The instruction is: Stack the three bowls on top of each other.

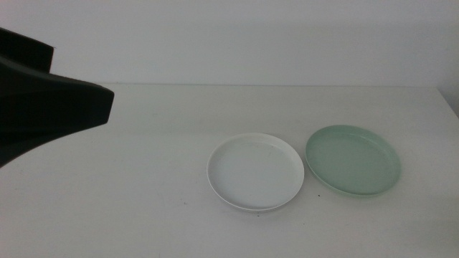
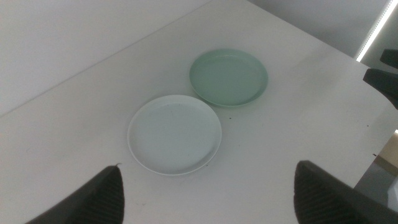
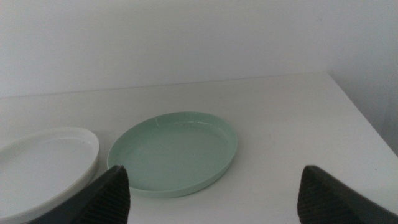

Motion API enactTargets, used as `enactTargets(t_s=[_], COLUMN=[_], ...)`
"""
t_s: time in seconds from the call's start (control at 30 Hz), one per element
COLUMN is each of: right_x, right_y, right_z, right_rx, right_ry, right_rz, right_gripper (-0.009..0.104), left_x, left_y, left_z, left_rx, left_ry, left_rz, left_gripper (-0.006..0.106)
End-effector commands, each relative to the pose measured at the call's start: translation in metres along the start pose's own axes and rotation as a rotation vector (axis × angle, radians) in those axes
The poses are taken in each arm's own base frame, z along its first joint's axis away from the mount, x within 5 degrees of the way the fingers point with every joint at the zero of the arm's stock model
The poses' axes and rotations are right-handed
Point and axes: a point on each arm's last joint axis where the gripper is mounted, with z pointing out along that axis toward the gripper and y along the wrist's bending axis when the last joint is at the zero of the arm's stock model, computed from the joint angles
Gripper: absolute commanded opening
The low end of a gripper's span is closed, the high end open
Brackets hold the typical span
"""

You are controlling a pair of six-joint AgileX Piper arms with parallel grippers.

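The left end effector (image 2: 205, 199) hangs wide open and empty above the table (image 1: 129, 186). A white bowl (image 1: 255, 172) sits just beside a mint green bowl (image 1: 353, 159), both unmarked. The right end effector (image 3: 214, 199) gapes empty.

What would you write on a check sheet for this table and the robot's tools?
Surface: white table, a few tiny dark specks.
Job's things: white shallow round plastic bowl beside pale mint green shallow round plastic bowl, rims close; no separate grey bowl seen.
Clutter: nothing seen.
Grippers: left tool open, raised over the table's left side; right tool open, facing the green bowl.
Cables: nothing seen.
Surroundings: plain pale wall behind the table.
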Motion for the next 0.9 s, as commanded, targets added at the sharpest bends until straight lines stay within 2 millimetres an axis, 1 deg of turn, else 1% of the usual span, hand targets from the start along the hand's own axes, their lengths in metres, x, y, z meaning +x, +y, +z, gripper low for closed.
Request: enactTargets(t_s=[0.0,0.07,0.23,0.3,0.33,0.4,0.47,0.6,0.67,0.73,0.8,0.87], right_x=[-0.002,-0.005,-0.017,-0.028,-0.034,-0.047,-0.064,-0.104,-0.117,-0.129,-0.14,-0.146], right_y=[0.0,0.0,0.001,0.002,0.003,0.005,0.007,0.013,0.015,0.017,0.018,0.019], right_z=[0.0,0.0,-0.002,-0.003,-0.003,-0.001,0.001,0.005,0.006,0.011,0.019,0.026], right_rx=[0.002,0.001,-0.012,-0.017,-0.016,-0.008,0.006,0.022,0.034,0.039,0.035,0.025], right_ry=[-0.031,-0.06,-0.196,-0.21,-0.19,-0.095,0.051,0.335,0.469,0.52,0.498,0.468], right_rz=[-0.028,-0.031,0.005,0.037,0.05,0.064,0.069,0.071,0.072,0.072,0.078,0.09], right_gripper=[0.093,0.093,0.093,0.093,0.093,0.093,0.093,0.093,0.093,0.093,0.093,0.093], left_x=[0.0,0.0,0.0,0.0,0.0,0.0,0.0,0.0,0.0,0.0,0.0,0.0], left_y=[0.0,0.0,0.0,0.0,0.0,0.0,0.0,0.0,0.0,0.0,0.0,0.0], left_z=[0.0,0.0,0.0,0.0,0.0,0.0,0.0,0.0,0.0,0.0,0.0,0.0], left_rx=[-0.001,-0.001,-0.001,-0.002,-0.002,-0.002,-0.002,-0.002,-0.002,-0.002,-0.002,-0.002], left_ry=[-0.01,-0.01,-0.01,-0.012,-0.012,-0.012,-0.012,-0.012,-0.012,-0.012,-0.012,-0.012], left_rz=[-0.003,-0.003,-0.003,-0.003,-0.003,-0.003,-0.003,-0.003,-0.003,-0.003,-0.003,-0.003], left_gripper=[0.094,0.094,0.094,0.094,0.094,0.094,0.094,0.094,0.094,0.094,0.094,0.094])
